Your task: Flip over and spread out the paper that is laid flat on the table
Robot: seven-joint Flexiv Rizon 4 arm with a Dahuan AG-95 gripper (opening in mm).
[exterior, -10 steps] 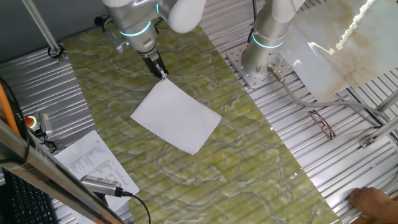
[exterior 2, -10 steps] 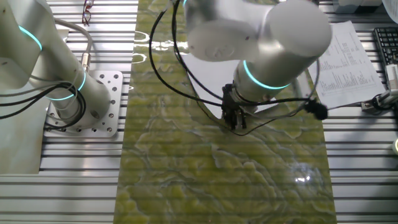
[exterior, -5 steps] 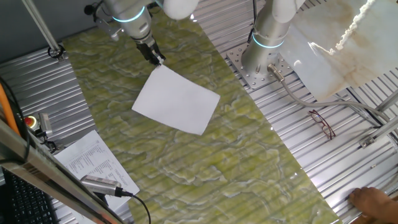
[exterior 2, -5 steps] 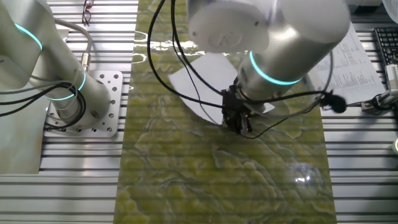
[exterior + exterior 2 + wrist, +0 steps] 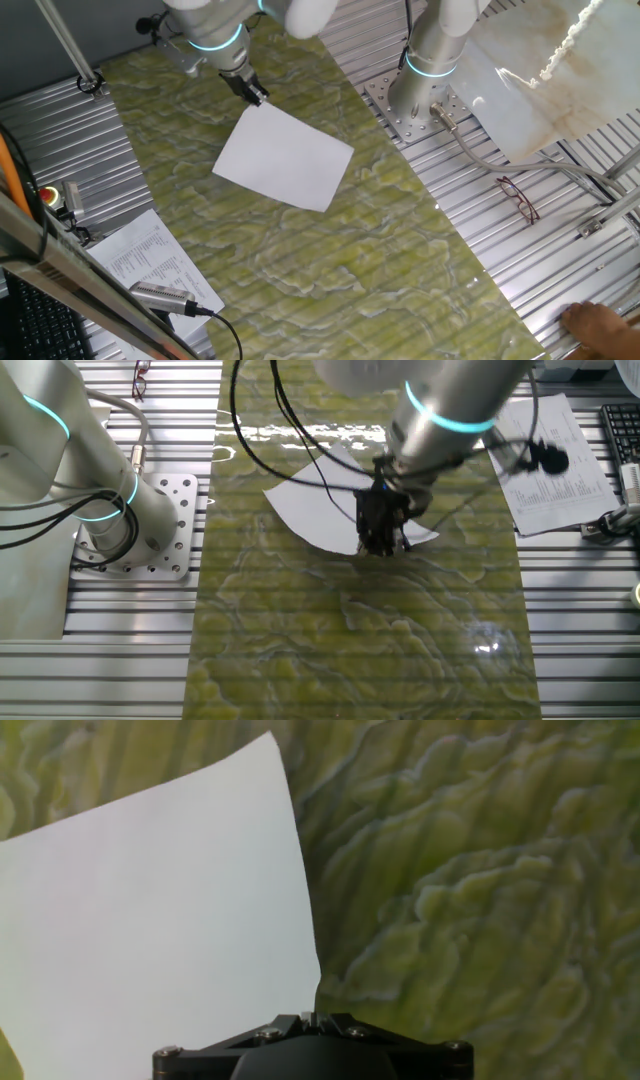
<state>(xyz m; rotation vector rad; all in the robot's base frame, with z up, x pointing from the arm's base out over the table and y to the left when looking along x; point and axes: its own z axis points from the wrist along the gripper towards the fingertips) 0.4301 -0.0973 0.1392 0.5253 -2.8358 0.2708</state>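
Note:
The paper (image 5: 283, 157) is a blank white sheet over the green-yellow marbled table (image 5: 330, 260). My gripper (image 5: 256, 97) is shut on the paper's far corner and holds that corner lifted. In the other fixed view the gripper (image 5: 380, 546) hangs over the sheet (image 5: 315, 510), part of which the arm hides. In the hand view the paper (image 5: 150, 920) spreads up and left from the closed fingertips, with the gripper (image 5: 314, 1016) at the bottom edge.
A printed text sheet (image 5: 145, 255) lies at the left front beside a keyboard. A second arm's base (image 5: 420, 95) stands on ribbed metal panels at the right. Glasses (image 5: 518, 197) lie further right. A beige marbled slab (image 5: 545, 80) lies flat at the back right.
My gripper has carried the pinched corner toward the table's far side and upward. The sheet has slid and turned with it.

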